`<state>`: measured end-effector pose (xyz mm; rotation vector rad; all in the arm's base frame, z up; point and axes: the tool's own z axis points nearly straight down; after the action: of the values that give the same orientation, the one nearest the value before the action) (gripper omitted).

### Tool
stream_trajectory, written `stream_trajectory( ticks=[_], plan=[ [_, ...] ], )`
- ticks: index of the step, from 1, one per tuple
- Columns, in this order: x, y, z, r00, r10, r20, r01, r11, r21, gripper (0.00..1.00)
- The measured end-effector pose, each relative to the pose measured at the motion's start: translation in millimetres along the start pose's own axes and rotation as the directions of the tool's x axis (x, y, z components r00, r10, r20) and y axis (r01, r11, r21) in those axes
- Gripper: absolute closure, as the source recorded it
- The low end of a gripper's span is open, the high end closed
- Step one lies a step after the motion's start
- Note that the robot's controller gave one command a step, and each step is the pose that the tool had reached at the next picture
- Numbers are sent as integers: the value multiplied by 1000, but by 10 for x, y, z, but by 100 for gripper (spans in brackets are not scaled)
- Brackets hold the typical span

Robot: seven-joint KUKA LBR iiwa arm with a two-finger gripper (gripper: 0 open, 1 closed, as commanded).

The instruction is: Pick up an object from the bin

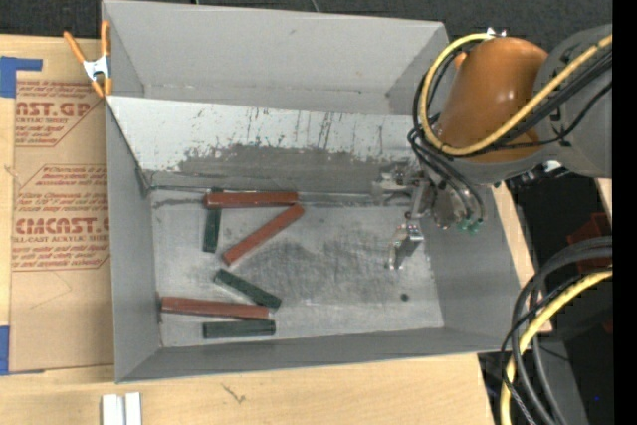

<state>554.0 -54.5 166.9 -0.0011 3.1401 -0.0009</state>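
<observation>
A slanted red stick [261, 235] is lying left of centre, a green stick [246, 289] just below it. The gripper [403, 249] is hanging over the bin's [299, 45] bare right side, well apart from both; open or closed, I cannot tell.

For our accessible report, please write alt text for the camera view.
The robot's gripper hangs over bare floor in the right part of a grey metal bin. Three red-brown bars and three dark green bars lie scattered in the bin's left half, well apart from the gripper.
</observation>
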Motion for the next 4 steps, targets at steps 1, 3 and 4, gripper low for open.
stream_trajectory(
  ticks=[1,3,4],
  plan=[
    [-98,451,148,997,76,1,-76,997,0,0],
    [-296,1148,483,999,-45,1,45,999,-1,0],
    [-251,1273,844,996,-90,17,90,996,-1,100]
  ],
)
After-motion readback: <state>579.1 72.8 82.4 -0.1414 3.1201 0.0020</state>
